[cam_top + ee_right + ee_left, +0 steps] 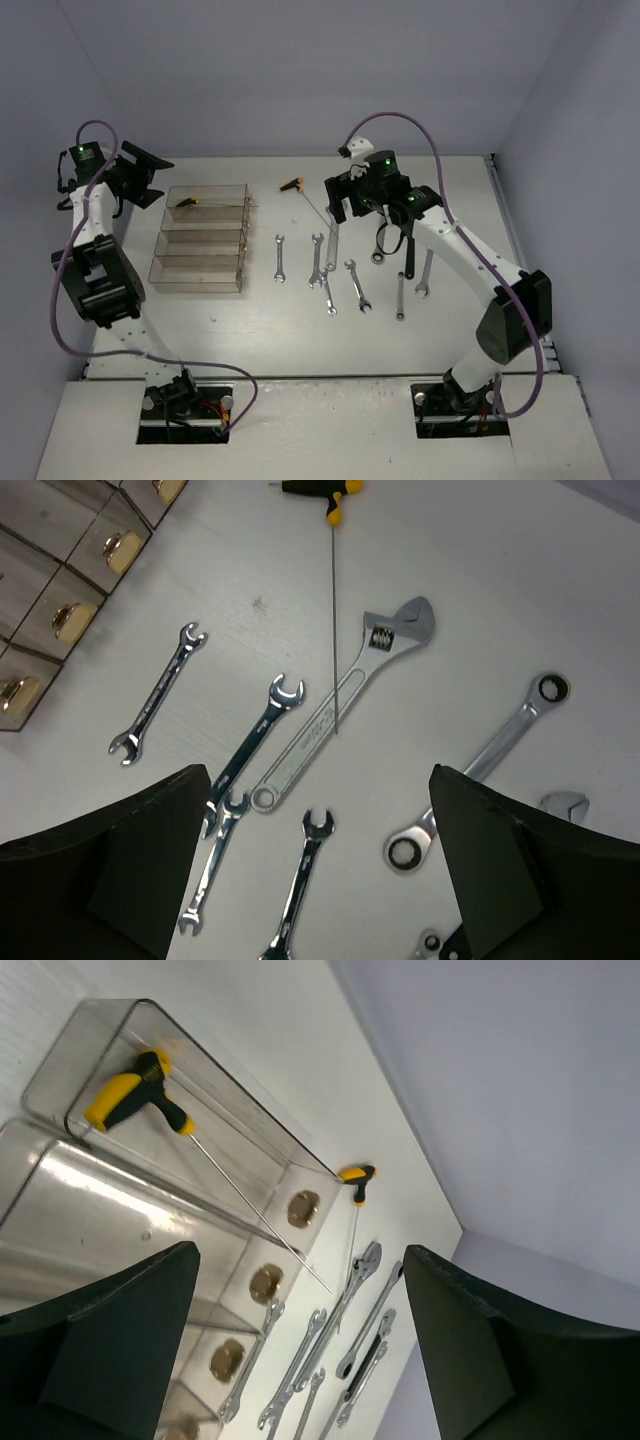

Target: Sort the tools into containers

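The containers [160, 262] are clear bins joined in a row at left centre. A yellow-black-handled rod [135, 1095] lies in the far bin [245, 1088]. My left gripper [140, 172] hovers open and empty beyond that bin. A second yellow-handled rod [292, 185] lies on the table, its shaft crossing the adjustable wrench [350, 690]. Several silver wrenches [316, 260] lie scattered mid-table. My right gripper [320, 870] hangs open above them, with a small open-end wrench [300, 880] below the gap between its fingers [110, 870]. A ratchet wrench [480, 770] lies to the right.
The three nearer bins [200, 270] hold no tools that I can see. A black-handled wrench [409, 240] lies under the right arm. Grey walls close in the back and sides. Both arm bases [185, 395] sit at the near edge.
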Motion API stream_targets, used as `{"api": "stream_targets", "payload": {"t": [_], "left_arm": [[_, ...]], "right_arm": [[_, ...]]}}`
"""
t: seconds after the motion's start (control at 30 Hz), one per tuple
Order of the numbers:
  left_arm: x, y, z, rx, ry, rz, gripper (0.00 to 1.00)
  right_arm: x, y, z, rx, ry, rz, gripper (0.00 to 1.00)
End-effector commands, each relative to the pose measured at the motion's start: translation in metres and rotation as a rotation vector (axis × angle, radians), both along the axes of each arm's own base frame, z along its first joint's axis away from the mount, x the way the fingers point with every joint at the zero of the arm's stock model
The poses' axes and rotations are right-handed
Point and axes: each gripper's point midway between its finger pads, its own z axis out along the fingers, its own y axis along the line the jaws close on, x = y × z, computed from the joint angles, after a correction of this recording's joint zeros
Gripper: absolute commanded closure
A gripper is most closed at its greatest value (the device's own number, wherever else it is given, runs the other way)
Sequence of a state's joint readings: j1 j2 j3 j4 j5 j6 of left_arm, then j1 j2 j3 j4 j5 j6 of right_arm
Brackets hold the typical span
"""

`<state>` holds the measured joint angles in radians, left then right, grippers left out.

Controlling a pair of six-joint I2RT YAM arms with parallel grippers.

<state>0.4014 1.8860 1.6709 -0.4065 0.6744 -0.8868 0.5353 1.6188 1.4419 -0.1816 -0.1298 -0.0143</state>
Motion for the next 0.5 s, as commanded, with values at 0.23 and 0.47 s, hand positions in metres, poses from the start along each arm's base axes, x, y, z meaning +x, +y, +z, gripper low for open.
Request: {"api": "stream_targets", "payload": {"t": [0.23,0.47], "left_arm": [[-0.153,-0.091,0.055,0.449,-0.032,-0.143,0.19],[-0.237,-0.109,0.049,0.567,0.010,-0.272,0.19]], "right_arm": [[0.100,0.061,-0.032,-0.014,-0.047,0.104,0.34],[0.139,0.086,-0.082,-0.031,-0.023,0.120,0.34]]}}
